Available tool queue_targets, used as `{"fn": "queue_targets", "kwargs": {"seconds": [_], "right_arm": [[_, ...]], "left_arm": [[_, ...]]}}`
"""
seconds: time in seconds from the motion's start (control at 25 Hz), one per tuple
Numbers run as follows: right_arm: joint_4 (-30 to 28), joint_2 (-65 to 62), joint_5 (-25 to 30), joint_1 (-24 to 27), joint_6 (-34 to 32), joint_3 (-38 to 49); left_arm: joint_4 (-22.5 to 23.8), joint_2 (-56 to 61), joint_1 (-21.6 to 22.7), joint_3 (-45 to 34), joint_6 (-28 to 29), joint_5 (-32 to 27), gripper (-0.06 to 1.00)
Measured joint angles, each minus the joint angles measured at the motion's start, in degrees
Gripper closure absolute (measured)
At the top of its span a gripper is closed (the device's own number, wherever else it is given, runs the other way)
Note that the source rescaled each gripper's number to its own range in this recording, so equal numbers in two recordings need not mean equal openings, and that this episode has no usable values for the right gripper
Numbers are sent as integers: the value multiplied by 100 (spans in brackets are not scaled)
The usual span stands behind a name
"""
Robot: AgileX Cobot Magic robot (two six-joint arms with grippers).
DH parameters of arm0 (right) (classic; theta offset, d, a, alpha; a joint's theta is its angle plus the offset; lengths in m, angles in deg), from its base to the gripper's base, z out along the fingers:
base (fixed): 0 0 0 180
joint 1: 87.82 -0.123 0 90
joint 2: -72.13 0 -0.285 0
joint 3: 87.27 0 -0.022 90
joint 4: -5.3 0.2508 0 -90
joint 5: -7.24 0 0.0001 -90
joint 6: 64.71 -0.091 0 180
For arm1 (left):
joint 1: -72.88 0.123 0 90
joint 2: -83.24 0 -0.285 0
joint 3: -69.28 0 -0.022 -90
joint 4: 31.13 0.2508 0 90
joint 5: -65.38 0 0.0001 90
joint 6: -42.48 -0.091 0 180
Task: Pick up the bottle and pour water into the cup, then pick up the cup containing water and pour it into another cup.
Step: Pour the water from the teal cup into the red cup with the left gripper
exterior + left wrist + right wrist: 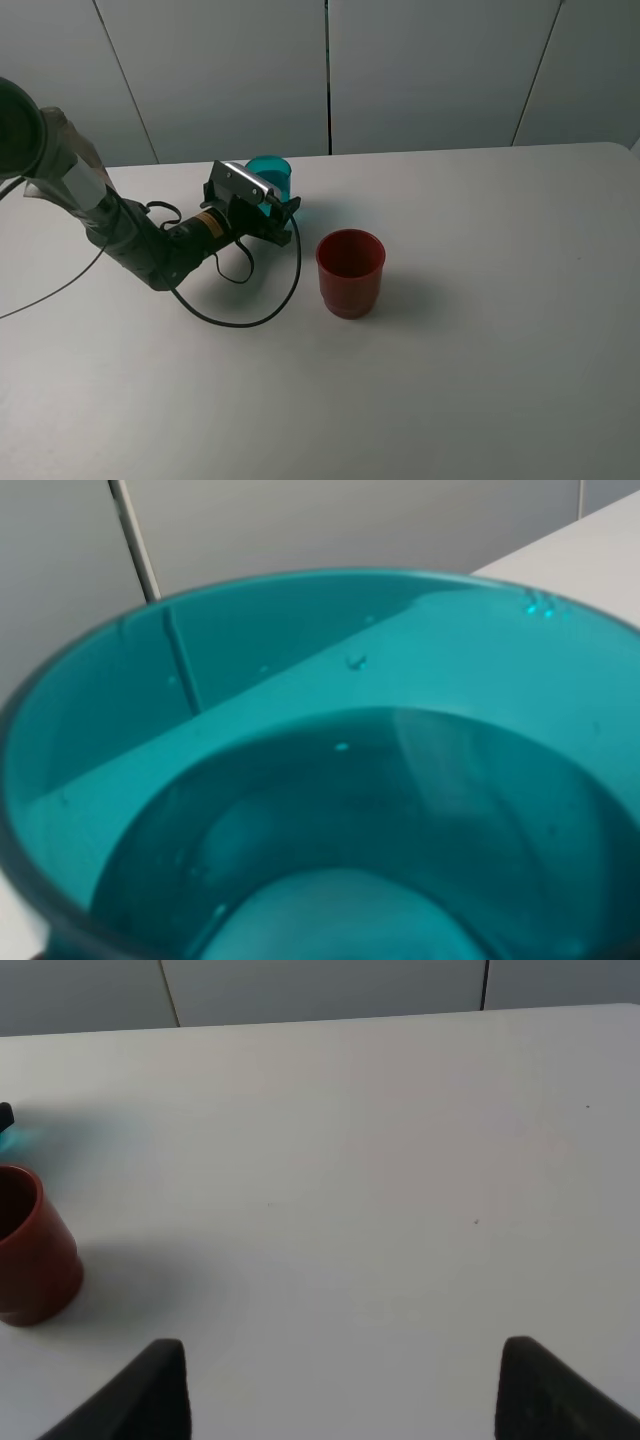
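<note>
Left fingers (288,211) tight around teal cup (272,174)

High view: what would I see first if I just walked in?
Probably the bright teal cup near the table's back left, with the left gripper right against it. Next, the dark red cup standing alone in the middle of the white table.

You will find no text, label, brand, number or sign that can be read in any of the 3 views. On the left arm (130,235), the pale band (82,180) on its far-left part and the yellowish ring (208,224) near its wrist are too small to show any print.
</note>
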Motion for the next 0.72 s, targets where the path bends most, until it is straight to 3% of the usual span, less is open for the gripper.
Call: {"fn": "queue_targets", "kwargs": {"seconds": [0.48,0.72], "right_arm": [[0,0,0,0,0,0],[0,0,0,0,0,0]], "left_arm": [[230,500,0,0,99,-109,86],[471,870,0,-122,205,-431,86]]}}
